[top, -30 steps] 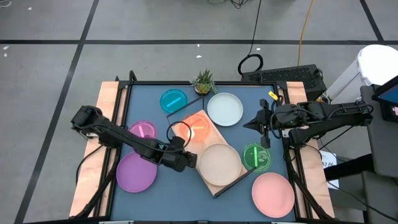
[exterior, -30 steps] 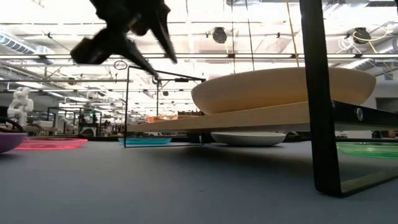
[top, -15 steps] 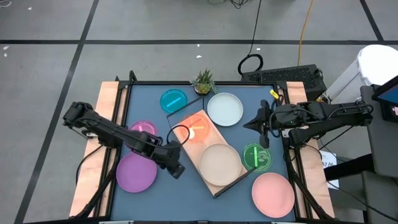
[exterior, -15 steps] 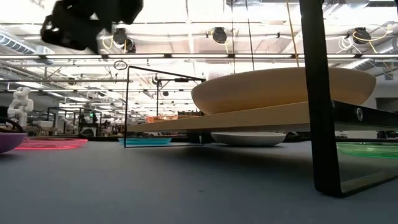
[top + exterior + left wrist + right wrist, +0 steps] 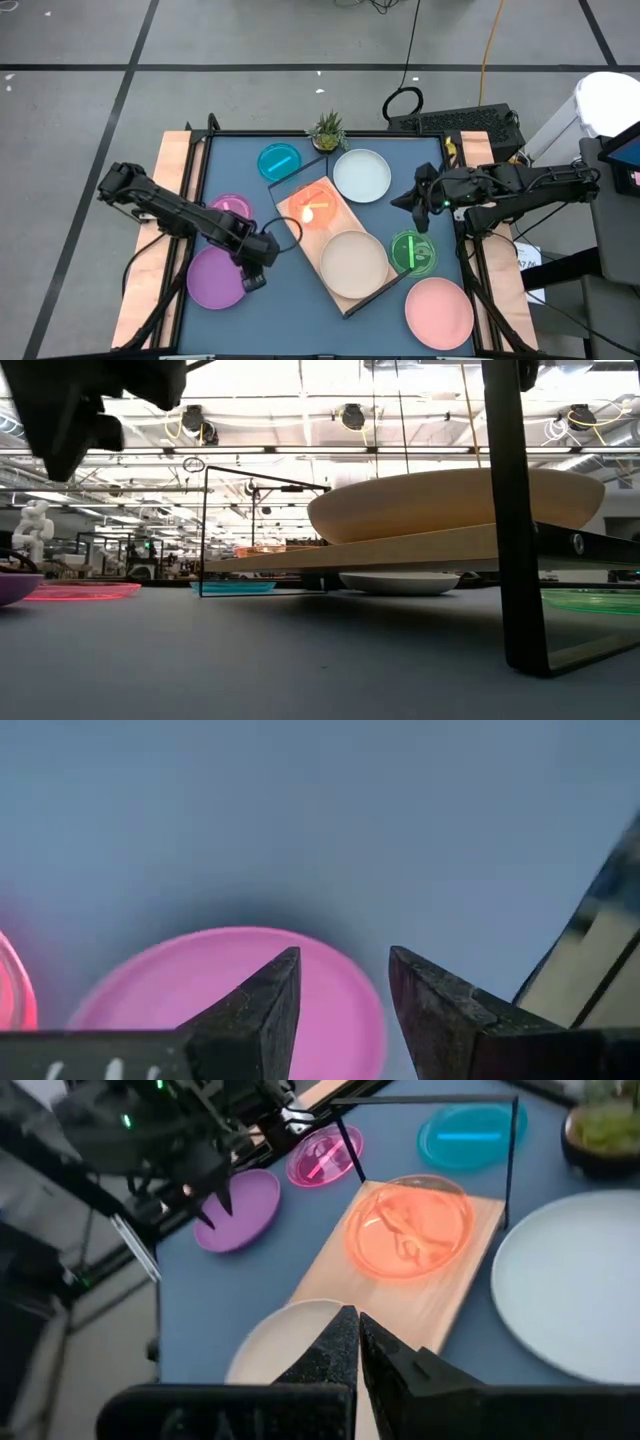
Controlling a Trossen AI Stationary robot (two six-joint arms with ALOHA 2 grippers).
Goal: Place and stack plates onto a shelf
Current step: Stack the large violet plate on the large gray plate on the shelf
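Shelf (image 5: 340,246): light wooden board on thin black wire frame, lying slantwise mid-table.
On the shelf: translucent orange plate (image 5: 317,209), cream plate (image 5: 352,262).
Purple plate (image 5: 216,277): round, opaque, on the tabletop.
Left gripper (image 5: 253,279): above purple plate's edge, fingers parted, empty.
Right gripper (image 5: 417,203): beside pale plate (image 5: 361,174), fingers closed, empty.

Bright, even overhead light; ceiling lamps (image 5: 352,415) glare in the low view. A soft shadow rings the purple plate (image 5: 250,995) beyond the blurred left gripper (image 5: 345,1010).
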